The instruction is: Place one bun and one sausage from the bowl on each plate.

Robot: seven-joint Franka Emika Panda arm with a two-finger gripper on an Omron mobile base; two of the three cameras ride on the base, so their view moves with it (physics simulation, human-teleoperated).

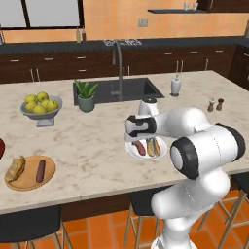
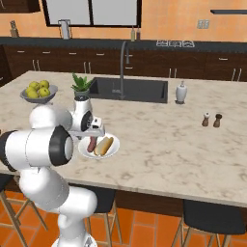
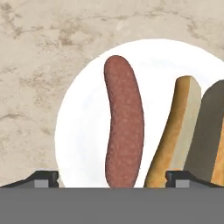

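Sausage [image 1: 40, 170] and bun [image 1: 17, 168] lie side by side on the wooden plate [image 1: 30, 185] far left. Further right, the white plate [image 3: 83, 131] has 1 sausage [image 3: 124, 127] and 1 bun [image 3: 177, 131] too. My claw [image 3: 112, 178] hangs over it, spread wide, holding nothing. Sausage looks light, firm, maybe slick; I'd pinch mid-length.

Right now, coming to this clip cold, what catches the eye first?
The big white arm, bent low over the marble island, with its hand open just above the white plate. On that plate a sausage and a bun lie side by side. Far left on the counter, the tan wooden plate holds its own bun and sausage, and a grey bowl of yellow-green apples stands behind it.
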